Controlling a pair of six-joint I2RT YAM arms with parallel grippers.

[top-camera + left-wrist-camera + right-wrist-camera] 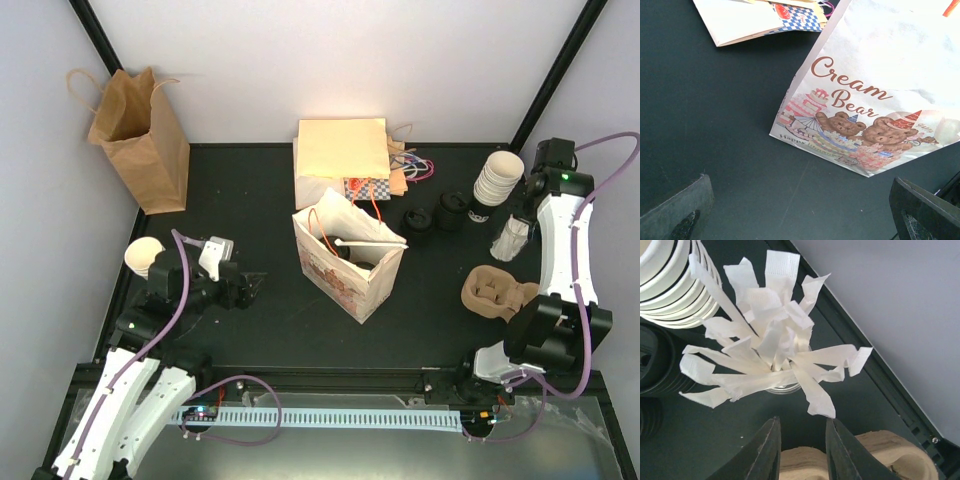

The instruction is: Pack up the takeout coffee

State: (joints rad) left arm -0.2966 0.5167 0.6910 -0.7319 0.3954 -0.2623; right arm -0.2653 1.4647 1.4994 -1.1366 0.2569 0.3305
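White paper-wrapped straws fanned in clear cup, right pincer narrow, empty, left pincer wide before printed bag

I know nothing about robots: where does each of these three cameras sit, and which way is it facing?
Top external: fixed above and behind the arms, looking down on the black table; left arm and right arm show, bases at the bottom.
Left wrist: on the left arm, low, facing the gift bag; left gripper open, fingers at the bottom corners.
Right wrist: on the right arm, looking down on the wrapped straws; right gripper at the bottom edge.
Shared: top and left wrist both show the gift bag.
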